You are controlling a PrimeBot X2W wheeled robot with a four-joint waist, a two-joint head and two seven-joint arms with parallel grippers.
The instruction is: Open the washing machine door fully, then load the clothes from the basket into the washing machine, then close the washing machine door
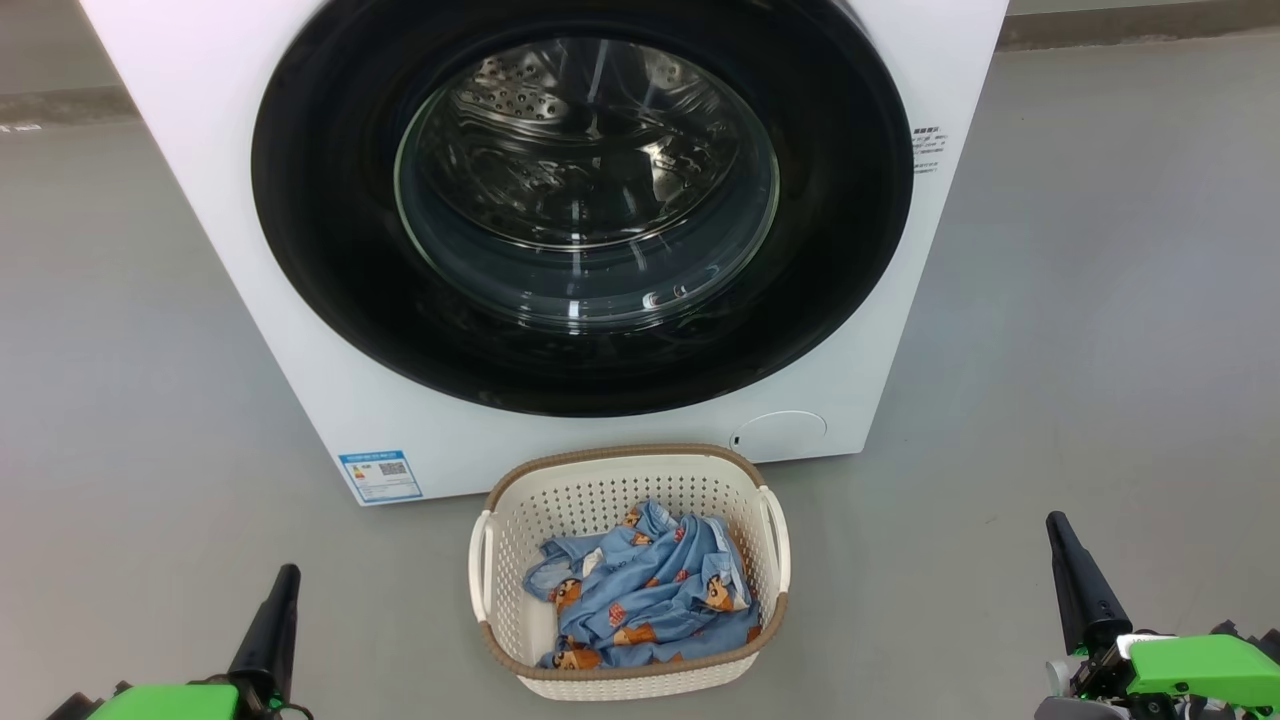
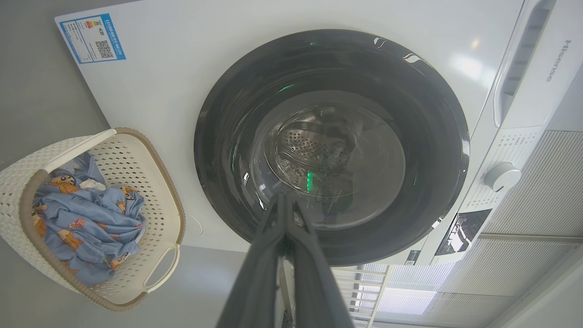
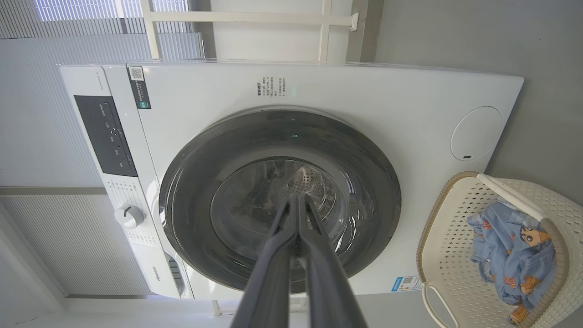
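1. Resting low at the lower left of the head view, the left gripper has its two dark fingers pressed together, holding nothing and touching nothing.
2. The right gripper, at the lower right, is likewise pinched closed and empty, well apart from the basket.
3. One washing machine stands on the grey floor; its one washing machine door sits closed against the front, the steel drum visible through the glass.
4. One basket stands on the floor just in front of the machine, between the two grippers.
5. The clothes lie crumpled inside the basket as one blue heap; how many garments it holds cannot be told.
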